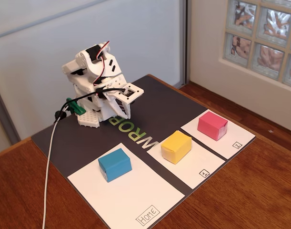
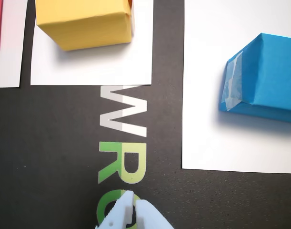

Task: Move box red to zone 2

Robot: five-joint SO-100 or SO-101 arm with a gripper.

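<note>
claw tips together, empty, arm folded over mat | red box already sits on zone 2 | risk: any regrasp nudges it off; yellow box near reach path

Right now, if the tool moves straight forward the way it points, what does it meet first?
Probably nothing at once: the tool points along the dark mat between the yellow box and blue box. Depth is unclear.
</note>
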